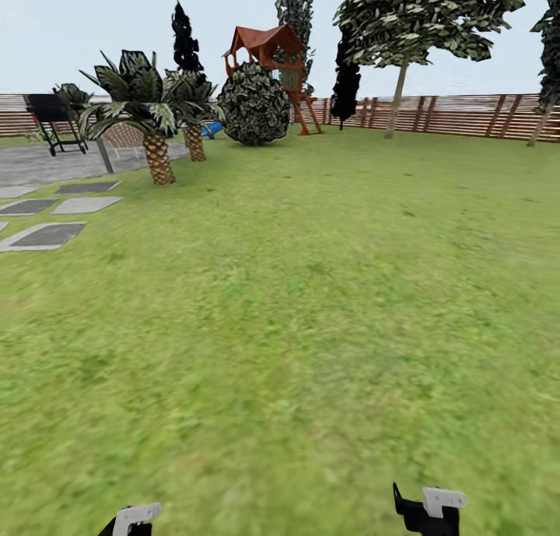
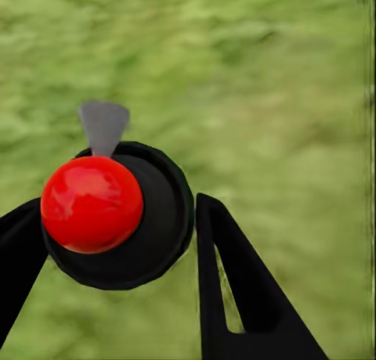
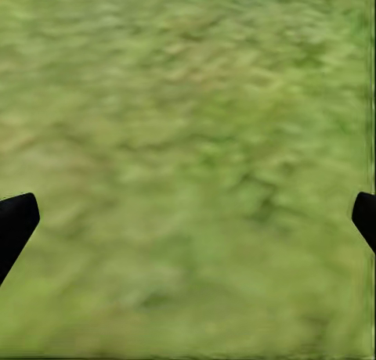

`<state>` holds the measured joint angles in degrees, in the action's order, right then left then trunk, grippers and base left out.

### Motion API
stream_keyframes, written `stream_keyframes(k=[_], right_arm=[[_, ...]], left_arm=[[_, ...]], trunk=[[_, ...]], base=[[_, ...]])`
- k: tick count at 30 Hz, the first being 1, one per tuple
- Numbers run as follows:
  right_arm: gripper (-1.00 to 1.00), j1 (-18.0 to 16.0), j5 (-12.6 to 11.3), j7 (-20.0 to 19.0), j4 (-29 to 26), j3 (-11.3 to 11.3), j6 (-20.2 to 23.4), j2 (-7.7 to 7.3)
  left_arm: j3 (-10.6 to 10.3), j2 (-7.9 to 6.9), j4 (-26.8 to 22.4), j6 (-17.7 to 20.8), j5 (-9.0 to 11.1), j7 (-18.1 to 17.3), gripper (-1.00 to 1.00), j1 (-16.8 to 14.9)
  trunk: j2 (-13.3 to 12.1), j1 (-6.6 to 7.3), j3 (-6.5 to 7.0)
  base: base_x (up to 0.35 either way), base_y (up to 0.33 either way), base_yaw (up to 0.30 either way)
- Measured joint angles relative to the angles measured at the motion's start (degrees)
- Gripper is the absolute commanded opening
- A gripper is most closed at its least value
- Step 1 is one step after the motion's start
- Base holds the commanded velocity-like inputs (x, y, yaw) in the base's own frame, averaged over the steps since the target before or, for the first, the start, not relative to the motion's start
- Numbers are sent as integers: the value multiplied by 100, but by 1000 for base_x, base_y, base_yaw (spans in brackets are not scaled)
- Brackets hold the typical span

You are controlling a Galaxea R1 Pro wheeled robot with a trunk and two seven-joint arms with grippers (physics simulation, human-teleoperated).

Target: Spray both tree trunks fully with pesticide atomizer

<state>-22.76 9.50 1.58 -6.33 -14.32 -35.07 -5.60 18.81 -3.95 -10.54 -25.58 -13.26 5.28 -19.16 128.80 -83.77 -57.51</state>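
Left gripper [image 2: 117, 243] is clamped round the atomizer [image 2: 117, 215], right gripper [image 3: 188, 219] hangs wide open, and the nearest tree [image 1: 398, 85] is ahead, off to the left across the grass [image 1: 295, 326].

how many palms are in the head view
2: the nearer palm at the lawn's left edge by the stepping stones, a second palm just behind; more may be hidden.

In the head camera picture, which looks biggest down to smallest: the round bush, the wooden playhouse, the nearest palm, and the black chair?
As they look there, and nearness may mislead:
1. Nearest palm, closest to the camera
2. Round bush and wooden playhouse: too alike to rank, since the bush hides part of the playhouse
3. Black chair, smallest
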Motion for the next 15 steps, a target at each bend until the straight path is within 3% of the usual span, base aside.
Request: stream_keyframes(k=[15], right_arm=[[100, 0, 0, 0, 0, -1, 0, 2]], left_arm=[[-1, 0, 0, 0, 5, -7, -100, 0]], trunk=[[0, 0, 0]], base=[[0, 0, -300]])
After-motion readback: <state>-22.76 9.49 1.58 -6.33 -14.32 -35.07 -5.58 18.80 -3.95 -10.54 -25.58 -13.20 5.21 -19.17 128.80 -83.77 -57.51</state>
